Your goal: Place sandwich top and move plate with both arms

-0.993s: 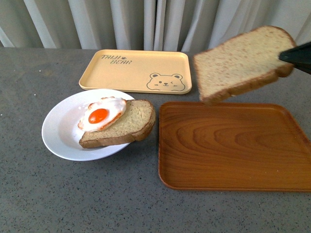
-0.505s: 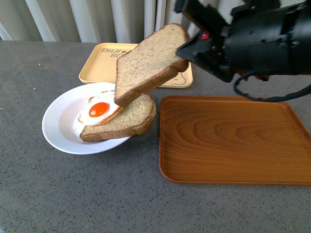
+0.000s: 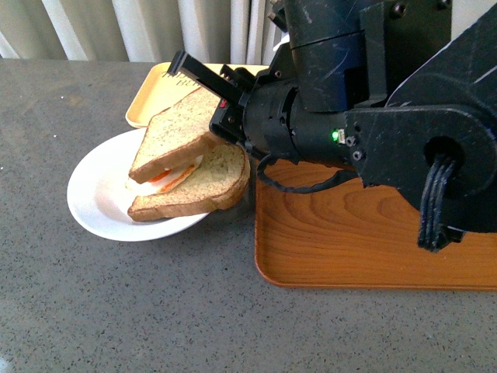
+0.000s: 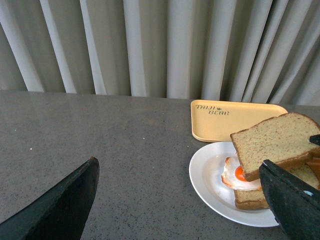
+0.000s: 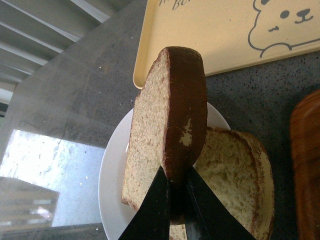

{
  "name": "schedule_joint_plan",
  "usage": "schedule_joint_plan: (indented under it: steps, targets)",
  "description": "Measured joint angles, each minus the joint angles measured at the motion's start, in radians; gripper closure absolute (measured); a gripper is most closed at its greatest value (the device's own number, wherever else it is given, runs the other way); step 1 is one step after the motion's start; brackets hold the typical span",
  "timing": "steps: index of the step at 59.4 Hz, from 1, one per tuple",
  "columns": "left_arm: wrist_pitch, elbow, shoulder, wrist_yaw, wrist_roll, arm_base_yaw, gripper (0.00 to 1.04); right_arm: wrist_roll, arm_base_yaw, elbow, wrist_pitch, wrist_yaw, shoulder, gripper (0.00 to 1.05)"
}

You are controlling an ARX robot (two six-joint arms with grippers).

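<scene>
My right tool [image 5: 172,192] is clamped on the crust of the top slice [image 3: 175,136], pinching one end so the bread hangs tilted over the plate [image 3: 92,203]. In the front view the slice's long axis runs from about 2 o'clock, where I hold it, down to about 8 o'clock. Its low end is over the egg [image 4: 239,173] and its high end is above the bottom slice [image 3: 198,194]. The low corner is very close to the egg, but I cannot tell whether it touches. The bottom slice lies flat on the 3 o'clock side of the plate, with its rounded end poking past the rim toward the wooden tray [image 3: 349,241]. The bear tray [image 4: 235,120] sits at about 1 o'clock from the plate. What matters for setting it down is the tilt: I judge the held end must drop toward 3 o'clock until the top lies flat and square over the bottom slice, and only then should the fingers let go. My left tool [image 4: 178,167] is spread wide and empty. The plate is ahead of it, not between its fingers. The plate's 9 o'clock rim is bare and looks the natural side for that arm once the slice is placed.
</scene>
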Motion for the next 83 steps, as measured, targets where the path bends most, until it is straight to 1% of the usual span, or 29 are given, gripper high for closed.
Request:
schedule_joint_plan:
  steps: [13,31,33,37,39,44,46,53,57,59,67,83]
  targets:
    - [0.000,0.000,0.000,0.000,0.000,0.000,0.09,0.012,0.028,-0.011,0.022,0.019,0.014,1.03]
    - [0.000,0.000,0.000,0.000,0.000,0.000,0.09,0.028,0.034,-0.048,0.042,0.030,0.022,1.03]
    - [0.000,0.000,0.000,0.000,0.000,0.000,0.09,0.028,0.034,-0.051,0.044,0.032,0.023,1.01]
    - [0.000,0.000,0.000,0.000,0.000,0.000,0.09,0.028,0.036,-0.055,0.045,0.034,0.023,0.90]
    - [0.000,0.000,0.000,0.000,0.000,0.000,0.09,0.028,0.037,-0.058,0.047,0.034,0.023,0.83]
    - [0.000,0.000,0.000,0.000,0.000,0.000,0.09,0.028,0.038,-0.066,0.053,0.039,0.023,0.71]
    - [0.000,0.000,0.000,0.000,0.000,0.000,0.09,0.028,0.038,-0.072,0.057,0.039,0.023,0.64]
    - [0.000,0.000,0.000,0.000,0.000,0.000,0.09,0.027,0.037,-0.094,0.068,0.039,0.019,0.46]
    - [0.000,0.000,0.000,0.000,0.000,0.000,0.09,0.027,0.034,-0.109,0.074,0.038,0.010,0.36]
    - [0.000,0.000,0.000,0.000,0.000,0.000,0.09,0.027,0.028,-0.119,0.077,0.037,0.002,0.29]
    - [0.000,0.000,0.000,0.000,0.000,0.000,0.09,0.023,0.004,-0.143,0.079,0.034,-0.037,0.09]
    - [0.000,0.000,0.000,0.000,0.000,0.000,0.09,-0.045,-0.088,-0.198,0.064,0.008,-0.198,0.09]
